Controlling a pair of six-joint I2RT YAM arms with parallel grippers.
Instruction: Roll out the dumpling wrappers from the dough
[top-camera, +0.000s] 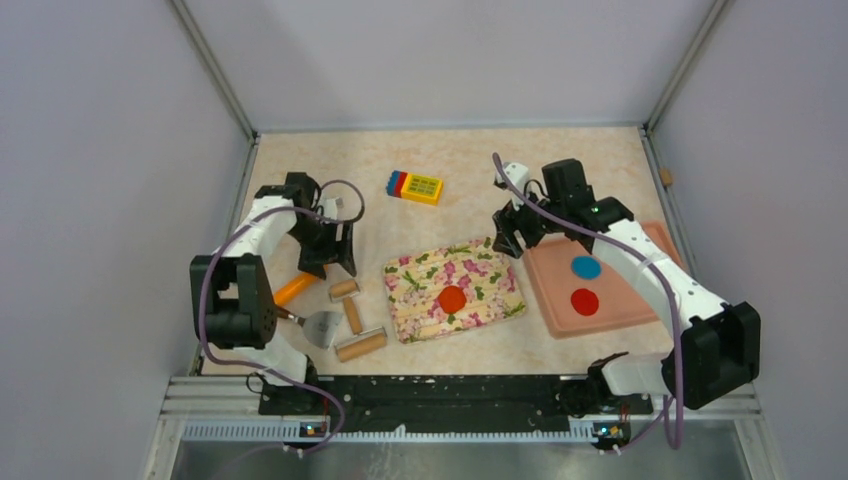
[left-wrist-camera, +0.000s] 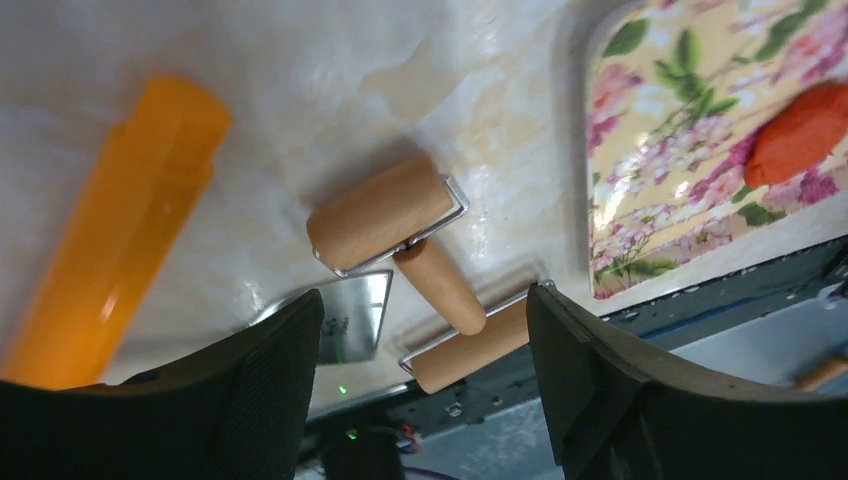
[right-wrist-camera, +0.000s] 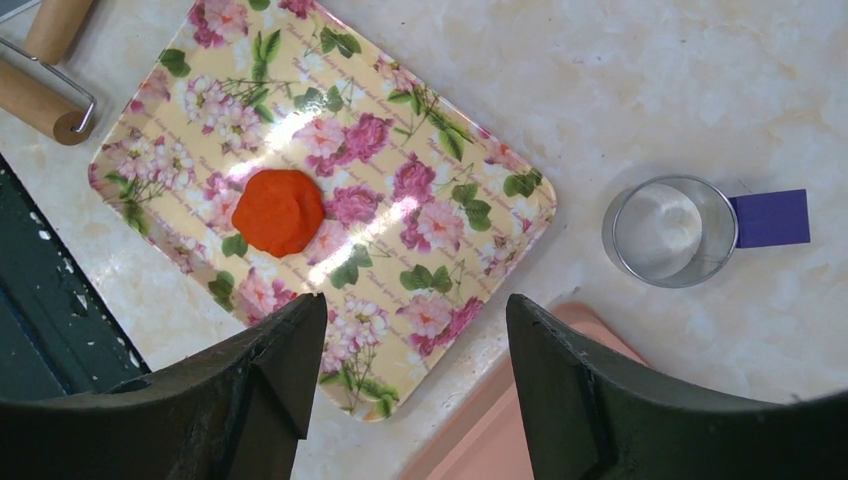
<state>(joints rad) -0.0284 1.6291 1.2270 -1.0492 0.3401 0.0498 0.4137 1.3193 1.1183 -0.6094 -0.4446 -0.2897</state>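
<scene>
Top cam: your L gripper (top-camera: 337, 262) hangs over the wooden rollers (top-camera: 360, 345), and your R gripper (top-camera: 508, 238) is at the far-right corner of the floral tray (top-camera: 412, 275). The dough (top-camera: 452, 299) lies mid-tray, w/ 1 red wrapper (top-camera: 584, 301) on the pink board (top-camera: 625, 305). L wrist: fingers spread, nothing between them, rollers below. R wrist: fingers apart, empty, above dough & tray; 1 metal ring (right-wrist-camera: 669, 230) sits near the tray.
</scene>
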